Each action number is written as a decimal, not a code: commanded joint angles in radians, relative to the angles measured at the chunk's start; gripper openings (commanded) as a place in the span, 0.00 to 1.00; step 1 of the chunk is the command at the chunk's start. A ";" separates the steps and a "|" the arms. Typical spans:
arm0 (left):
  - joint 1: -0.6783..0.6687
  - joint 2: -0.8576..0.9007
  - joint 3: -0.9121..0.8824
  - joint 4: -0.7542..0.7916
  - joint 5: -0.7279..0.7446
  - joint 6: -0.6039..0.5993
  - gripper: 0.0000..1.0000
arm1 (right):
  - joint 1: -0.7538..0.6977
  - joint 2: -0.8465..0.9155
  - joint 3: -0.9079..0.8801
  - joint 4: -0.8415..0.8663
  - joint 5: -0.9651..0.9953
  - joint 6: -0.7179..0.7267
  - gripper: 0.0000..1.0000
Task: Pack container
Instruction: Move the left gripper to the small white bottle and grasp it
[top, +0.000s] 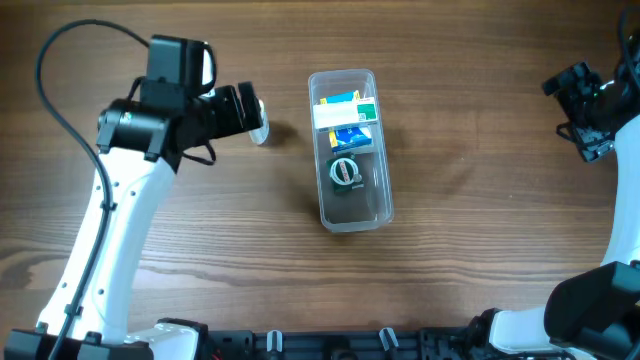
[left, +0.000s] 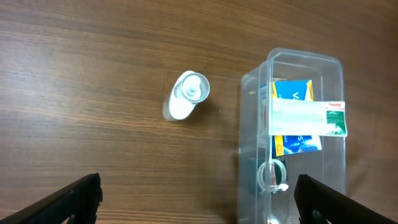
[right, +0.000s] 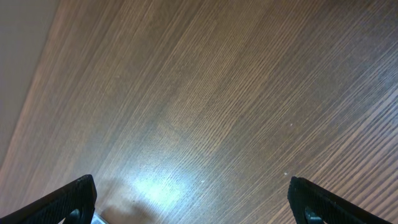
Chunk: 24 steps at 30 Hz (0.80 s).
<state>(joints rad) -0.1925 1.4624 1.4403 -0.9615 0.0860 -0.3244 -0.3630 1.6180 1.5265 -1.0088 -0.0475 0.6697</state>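
The clear tub (top: 352, 226), mid-table and part-filled, looks light, slick and thin-walled, likely best pinched over one long wall's rim, while the left claw (left: 198, 184) and right claw (right: 191, 184) both hang spread, holding nothing.

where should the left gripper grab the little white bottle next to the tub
Across the round body of the white bottle, below its cap, coming from above with the open left gripper. The body is narrow enough to span, and it sits apart from the container.
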 joint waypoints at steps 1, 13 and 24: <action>-0.002 0.113 0.021 0.012 0.003 0.116 1.00 | -0.001 0.013 -0.003 0.002 0.006 0.013 1.00; -0.002 0.364 0.021 0.219 -0.050 0.312 1.00 | -0.001 0.013 -0.003 0.003 0.006 0.013 1.00; -0.033 0.456 0.020 0.240 -0.032 0.366 1.00 | -0.001 0.013 -0.003 0.003 0.006 0.013 1.00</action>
<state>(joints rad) -0.2222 1.8999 1.4525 -0.7246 0.0505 0.0116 -0.3630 1.6180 1.5265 -1.0088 -0.0475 0.6701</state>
